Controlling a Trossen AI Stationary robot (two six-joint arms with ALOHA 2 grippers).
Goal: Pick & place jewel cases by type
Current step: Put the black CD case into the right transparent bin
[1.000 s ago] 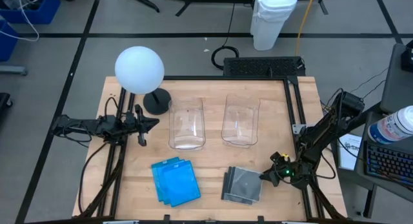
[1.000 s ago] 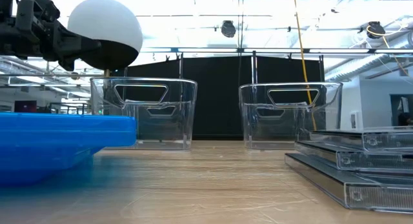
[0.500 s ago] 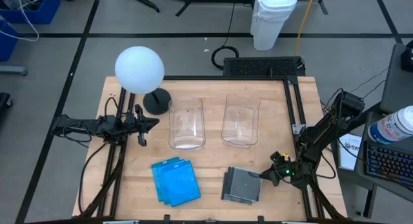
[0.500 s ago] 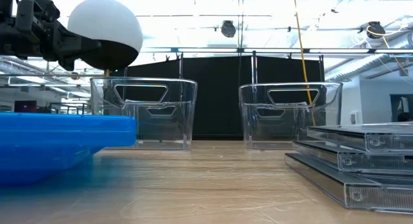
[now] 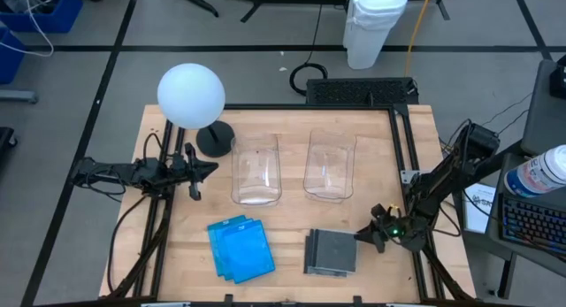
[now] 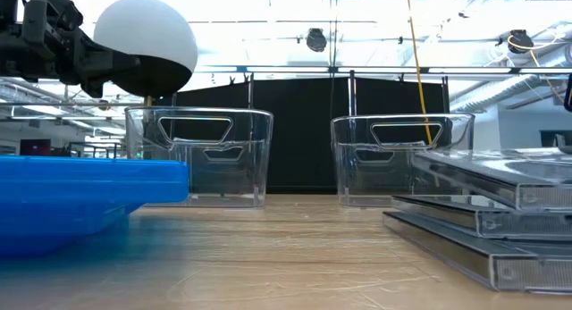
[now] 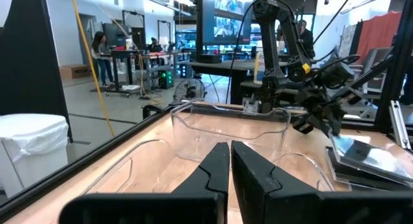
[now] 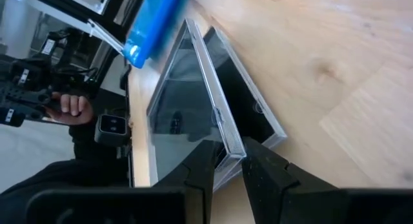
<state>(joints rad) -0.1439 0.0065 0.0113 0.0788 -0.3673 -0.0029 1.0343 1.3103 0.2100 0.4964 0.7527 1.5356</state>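
On the tabletop's (image 5: 292,188) near edge, three clear jewel cases (image 5: 331,252) are stacked; the top one's right edge is pinched by the right end effector (image 5: 364,236). Three blue jewel cases (image 5: 239,248) are fanned left. The left end effector (image 5: 210,169) is held closed beside two bins (image 5: 256,170).

Free room and obstacles on the table

Two clear bins, left bin (image 5: 256,170) and right bin (image 5: 331,164), stand side by side mid-table with a narrow gap between them; both are open on top. A white globe lamp (image 5: 191,95) and its dark base (image 5: 215,139) block the far-left corner beside the left bin. Left gripper (image 5: 208,168) hangs just left of that bin, closing that side. Near edge: blue jewel cases (image 5: 239,248) and clear jewel cases (image 5: 332,253) lie apart, with bare wood between them and a bare strip up to the bins. Right gripper (image 5: 364,237) occupies the clear stack's right edge.
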